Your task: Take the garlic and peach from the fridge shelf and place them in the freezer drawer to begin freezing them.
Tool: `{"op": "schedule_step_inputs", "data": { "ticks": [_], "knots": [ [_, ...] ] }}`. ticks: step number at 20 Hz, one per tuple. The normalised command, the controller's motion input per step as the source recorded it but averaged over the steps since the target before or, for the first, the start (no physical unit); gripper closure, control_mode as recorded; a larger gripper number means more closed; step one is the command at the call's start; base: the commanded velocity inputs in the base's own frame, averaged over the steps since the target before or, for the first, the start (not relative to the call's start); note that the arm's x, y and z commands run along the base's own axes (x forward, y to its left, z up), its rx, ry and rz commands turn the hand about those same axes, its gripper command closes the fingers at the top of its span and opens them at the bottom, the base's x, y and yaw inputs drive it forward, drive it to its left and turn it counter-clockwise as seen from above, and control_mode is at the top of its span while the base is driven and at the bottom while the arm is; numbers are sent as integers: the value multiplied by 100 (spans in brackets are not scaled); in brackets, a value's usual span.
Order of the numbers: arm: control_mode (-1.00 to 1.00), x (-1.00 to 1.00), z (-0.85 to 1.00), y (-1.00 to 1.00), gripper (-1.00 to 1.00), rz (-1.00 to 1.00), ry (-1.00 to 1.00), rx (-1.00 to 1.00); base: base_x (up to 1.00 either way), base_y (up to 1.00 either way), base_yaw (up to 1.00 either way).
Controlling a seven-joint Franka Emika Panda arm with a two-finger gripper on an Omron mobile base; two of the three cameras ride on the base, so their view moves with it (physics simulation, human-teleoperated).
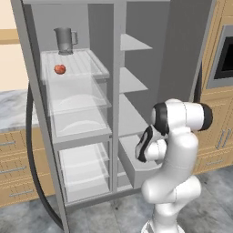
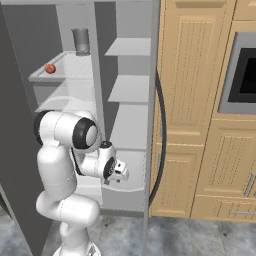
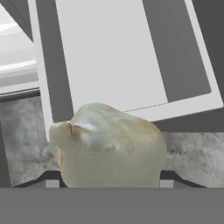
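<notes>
The garlic (image 3: 109, 144), a pale lumpy bulb, sits between my gripper's (image 3: 106, 181) two dark fingertips (image 3: 52, 179), which are shut on it. Beneath it lies the freezer drawer (image 3: 131, 111), a pale grey box pulled out, with the bulb hanging over its near edge. From the right base view, my gripper (image 2: 120, 172) is low, just above the drawer (image 2: 125, 200). The peach (image 1: 59, 69) (image 2: 50, 68) rests on the ribbed translucent fridge shelf (image 1: 86, 63) (image 2: 70, 65), high up and far from the hand. In the left base view the drawer (image 1: 136, 175) is partly behind my arm.
A grey pitcher (image 1: 65, 40) (image 2: 81, 41) stands at the back of the fridge shelf. Clear bins (image 1: 77, 98) stack below it. Plain grey shelves (image 1: 129, 82) fill the right compartment. Wooden cabinets (image 2: 190, 100) and an oven (image 2: 245, 70) stand to the right. Grey marbled floor (image 3: 26, 140) lies under the drawer.
</notes>
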Motion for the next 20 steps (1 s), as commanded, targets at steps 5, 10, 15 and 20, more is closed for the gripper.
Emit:
{"op": "schedule_step_inputs", "data": {
  "ticks": [5, 10, 15, 20],
  "knots": [
    [-100, 26, -28, -4, 100, 0, 0, 0, 0, 0, 0],
    [-100, 32, -8, -11, 100, 0, 0, 0, 0, 0, 0],
    [-100, 22, -21, -11, 100, 0, 0, 0, 0, 0, 0],
    [-100, 19, -27, -7, 100, 0, 2, 0, 0, 0, 0]
  ]
}}
